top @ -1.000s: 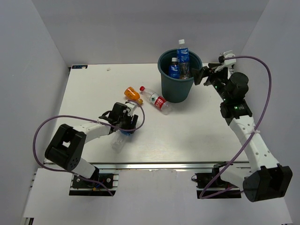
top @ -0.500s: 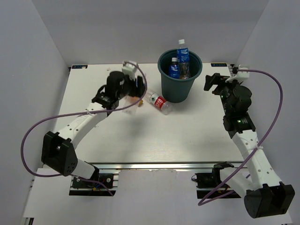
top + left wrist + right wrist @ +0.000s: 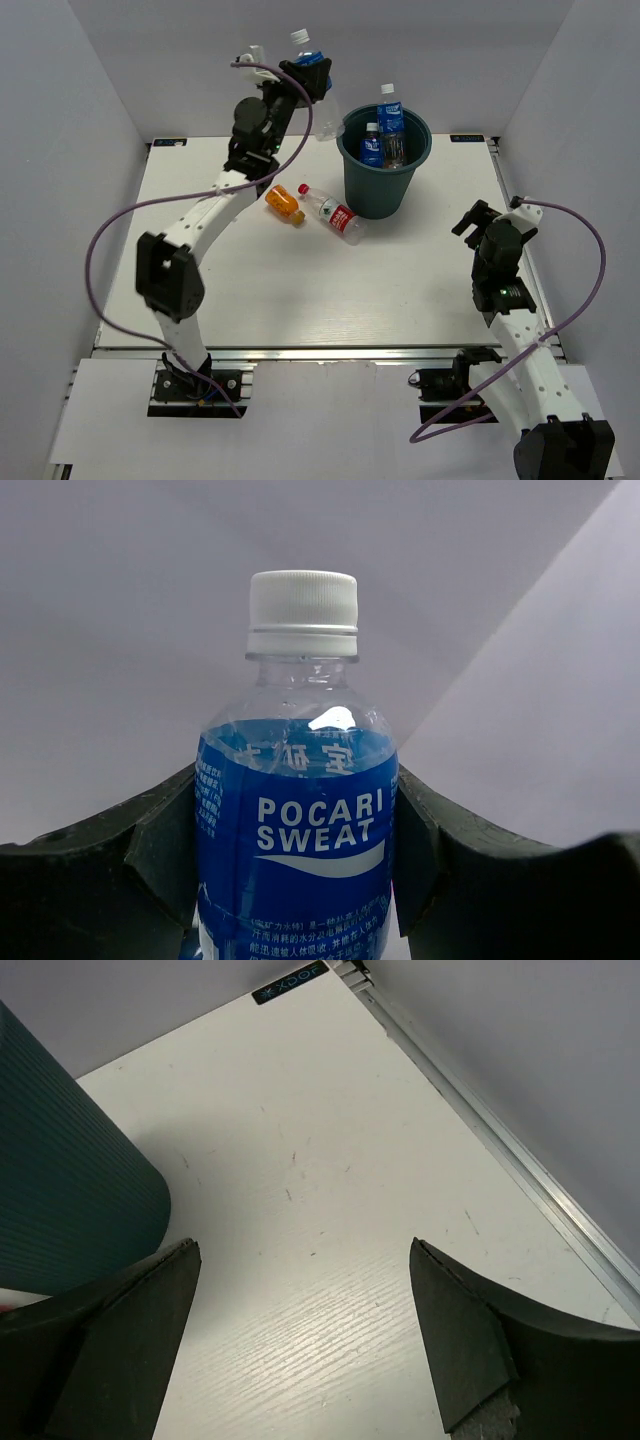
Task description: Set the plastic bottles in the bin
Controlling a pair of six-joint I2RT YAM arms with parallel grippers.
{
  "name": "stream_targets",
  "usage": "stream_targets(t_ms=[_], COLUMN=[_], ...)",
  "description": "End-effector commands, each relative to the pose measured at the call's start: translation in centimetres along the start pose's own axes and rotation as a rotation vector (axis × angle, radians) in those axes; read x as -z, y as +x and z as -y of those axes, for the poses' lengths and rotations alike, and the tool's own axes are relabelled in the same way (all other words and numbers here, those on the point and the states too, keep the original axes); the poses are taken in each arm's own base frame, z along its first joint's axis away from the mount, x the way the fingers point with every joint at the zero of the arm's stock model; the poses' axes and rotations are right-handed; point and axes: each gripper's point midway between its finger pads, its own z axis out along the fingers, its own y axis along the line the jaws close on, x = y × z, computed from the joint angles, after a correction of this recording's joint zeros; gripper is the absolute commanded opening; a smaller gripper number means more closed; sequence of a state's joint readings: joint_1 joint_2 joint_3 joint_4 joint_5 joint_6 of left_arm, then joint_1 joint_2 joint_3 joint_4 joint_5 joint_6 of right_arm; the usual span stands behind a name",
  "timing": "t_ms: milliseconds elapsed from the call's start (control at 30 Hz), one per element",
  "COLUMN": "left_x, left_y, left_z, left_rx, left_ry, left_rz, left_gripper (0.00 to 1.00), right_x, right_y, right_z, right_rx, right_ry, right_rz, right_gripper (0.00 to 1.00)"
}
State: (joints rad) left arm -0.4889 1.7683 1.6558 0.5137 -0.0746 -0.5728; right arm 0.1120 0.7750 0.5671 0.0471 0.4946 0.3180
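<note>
One bottle (image 3: 297, 820) hangs aloft, left of bin (image 3: 350, 158) rim.

Plain pale grey walls (image 3: 150, 60) close in at nine, twelve and three o'clock around a white wood-grain tabletop (image 3: 300, 300). An aluminium rail (image 3: 330, 352) edges it at six.

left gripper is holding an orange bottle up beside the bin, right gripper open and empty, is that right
Not quite. The left gripper holds a blue-label bottle, not an orange one; the left wrist view shows it. It is up beside the bin, and the right gripper is open and empty.
</note>
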Motion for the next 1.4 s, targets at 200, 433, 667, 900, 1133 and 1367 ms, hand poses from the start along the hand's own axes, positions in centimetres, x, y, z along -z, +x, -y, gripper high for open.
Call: stream_targets(t_ms=[200, 433, 667, 900, 1133, 1367], left_x=[-7.4, -4.0, -2.3, -2.7, -5.0, -4.6], left_y=[6.6, 14.8, 18.1, 17.5, 14.1, 5.8], left_z=[2.2, 0.4, -1.1, 0.9, 4.2, 7.1], left_rx=[0.158, 0.013, 0.046, -0.015, -0.07, -0.173], left_ry=[0.044, -0.094, -0.12, -0.094, -0.068, -0.099], left_rz=[0.118, 0.135, 0.094, 0.082, 0.026, 0.021], left_gripper=[0.5, 0.67, 0.78, 0.98, 0.98, 0.98], right_x=[1.9, 1.6, 1.2, 1.1, 1.9, 5.2], right_y=[-3.5, -2.9, -2.1, -2.1, -2.6, -3.0], right_z=[2.0, 2.1, 1.8, 1.3, -3.4, -9.4], right_rx=[-0.075, -0.053, -0.027, -0.015, 0.127, 0.243], right_ry=[0.053, 0.057, 0.038, 0.011, -0.272, -0.664], right_rz=[0.177, 0.157, 0.14, 0.141, 0.141, 0.156], right_gripper=[0.89, 0.89, 0.89, 0.89, 0.89, 0.89])
